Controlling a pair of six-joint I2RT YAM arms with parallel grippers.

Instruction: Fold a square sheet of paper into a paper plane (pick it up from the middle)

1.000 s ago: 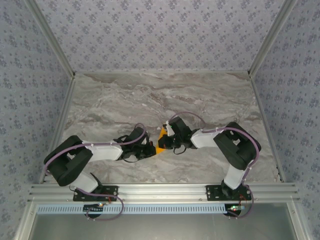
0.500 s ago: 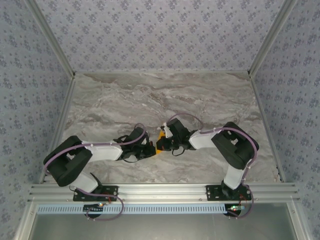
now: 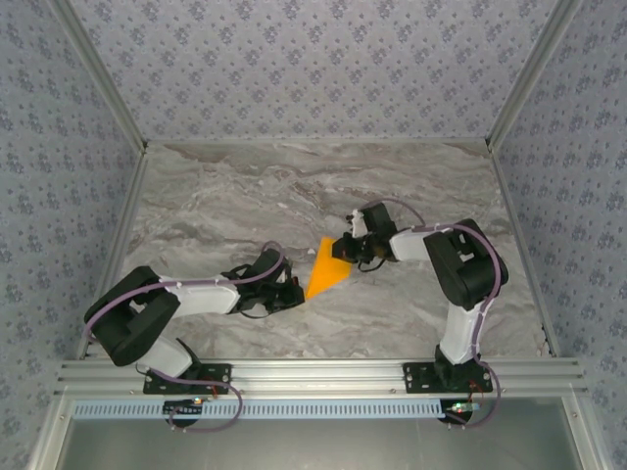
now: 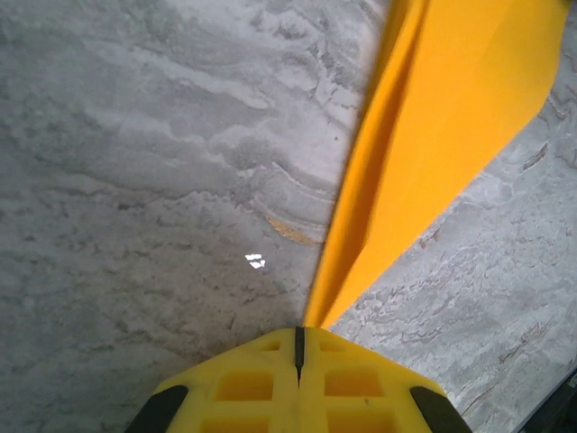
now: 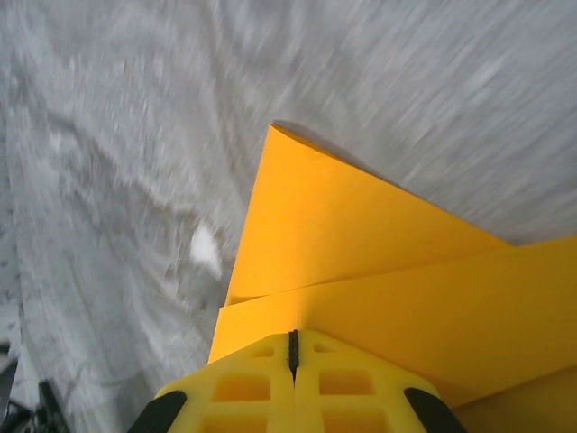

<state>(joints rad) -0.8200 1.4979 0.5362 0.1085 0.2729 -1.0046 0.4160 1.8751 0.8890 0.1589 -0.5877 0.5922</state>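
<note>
Between the two arms, near the middle of the marbled grey surface [image 3: 216,196], we see the sheet of paper [image 3: 326,266], bright orange and folded into a pointed, roughly triangular shape. From above, its narrow tip points down and left to the left end effector [image 3: 297,293], while its wider end reaches up and right to the right end effector [image 3: 345,251].

Each end effector is clenched on the paper. In the left wrist view the left end effector [image 4: 298,332] has its two yellow fingers [image 4: 243,388] pressed together with just a thin seam between them. The sheet of paper [image 4: 442,108] comes out of that seam as a narrow strip that widens toward the upper right. We see its broad face there, with a fold line running along its length.

In the right wrist view the right end effector [image 5: 293,336] is likewise closed, its fingers [image 5: 361,388] meeting at a dark line. The sheet of paper [image 5: 361,234] spreads out beyond them in overlapping layers, one flap lying over another. It ends in a sharp corner at the top, with a thin shadow behind it on the surface [image 5: 117,180].

We cannot tell whether the paper's underside touches the surface or hangs just above it. Both arms are bent at the elbow, their bases bolted to the metal rail [image 3: 323,372] at the near edge.
</note>
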